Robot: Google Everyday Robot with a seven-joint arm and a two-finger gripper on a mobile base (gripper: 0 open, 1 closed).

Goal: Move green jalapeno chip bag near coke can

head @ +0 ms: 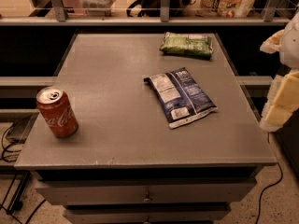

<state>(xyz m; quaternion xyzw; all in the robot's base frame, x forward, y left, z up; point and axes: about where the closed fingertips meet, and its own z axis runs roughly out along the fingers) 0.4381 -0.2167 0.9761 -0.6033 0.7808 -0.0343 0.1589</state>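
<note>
The green jalapeno chip bag (186, 45) lies flat at the far right of the grey table top (112, 78). The coke can (57, 112), red with white script and a silver top, stands at the table's near left edge, leaning a little. My gripper (281, 94) shows as white and pale yellow parts at the right edge of the view, beside the table's right side. It is off the table, well to the right of the green bag and far from the can. It holds nothing that I can see.
A dark blue and white chip bag (181, 96) lies flat right of the table's middle, between the green bag and the near edge. A railing and a shelf (140, 20) run behind the table. Drawers (147, 192) sit under the front edge. Cables lie on the floor.
</note>
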